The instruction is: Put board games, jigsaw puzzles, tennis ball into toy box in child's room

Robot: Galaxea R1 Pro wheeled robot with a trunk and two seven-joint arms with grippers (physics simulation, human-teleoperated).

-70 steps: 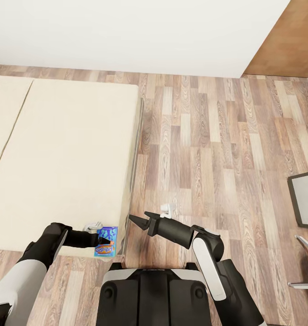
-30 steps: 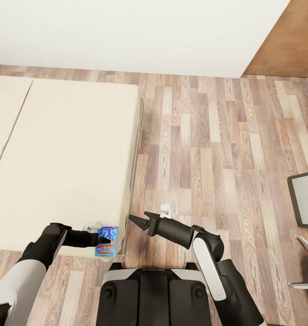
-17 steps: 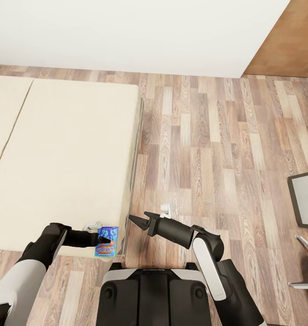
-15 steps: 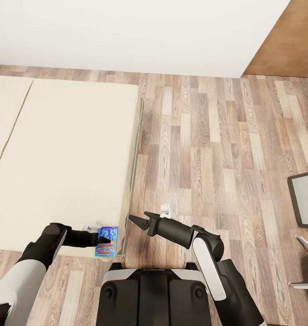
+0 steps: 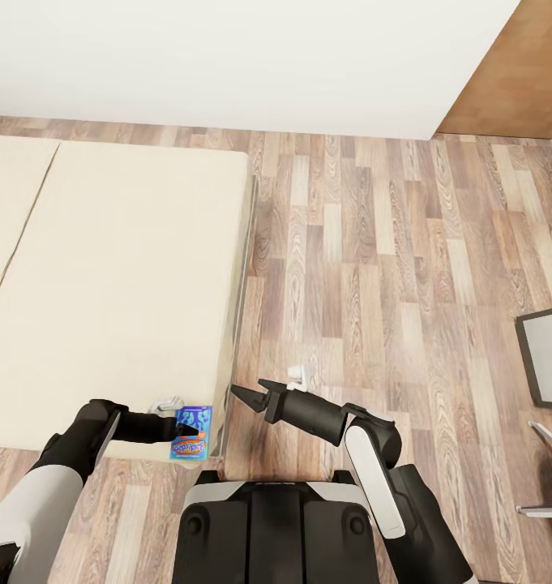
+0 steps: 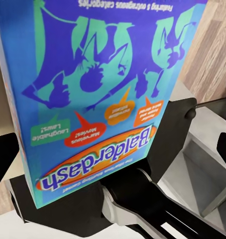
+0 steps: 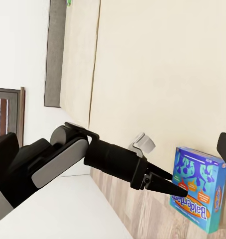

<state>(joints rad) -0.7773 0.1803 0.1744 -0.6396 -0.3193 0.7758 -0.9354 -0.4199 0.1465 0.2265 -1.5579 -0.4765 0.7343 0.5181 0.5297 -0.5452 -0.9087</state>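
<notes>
Blue board game (image 5: 190, 434) gripped by left hand (image 5: 184, 431), bed (image 5: 113, 284) corner

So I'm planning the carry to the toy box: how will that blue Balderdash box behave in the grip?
The blue Balderdash box looks flat-sided and stiff, so it probably won't flex. The left end effector grips near one edge, so it may pivot. Its glossy print suggests some slip.
</notes>
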